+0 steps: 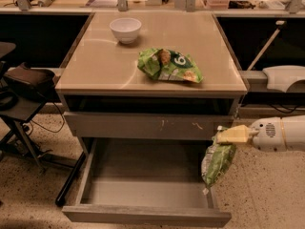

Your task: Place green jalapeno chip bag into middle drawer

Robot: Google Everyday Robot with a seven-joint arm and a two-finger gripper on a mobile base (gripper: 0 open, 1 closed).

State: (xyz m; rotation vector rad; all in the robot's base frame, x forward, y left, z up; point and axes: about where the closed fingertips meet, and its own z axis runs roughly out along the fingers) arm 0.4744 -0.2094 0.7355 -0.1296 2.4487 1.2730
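Note:
My gripper (pixel 228 136) reaches in from the right and is shut on the top edge of the green jalapeno chip bag (pixel 215 161). The bag hangs straight down from it over the right side wall of the open middle drawer (pixel 143 180). The drawer is pulled out at the bottom of the cabinet, with a grey floor and a plain front panel, and nothing shows inside it. My white arm (pixel 281 133) extends off the right edge.
A brighter green bag with a round "6" logo (pixel 169 66) and a white bowl (pixel 125 29) lie on the cabinet top (pixel 95 66). The scratched grey drawer front (pixel 147 126) above is closed. A dark chair (pixel 19 87) stands at left.

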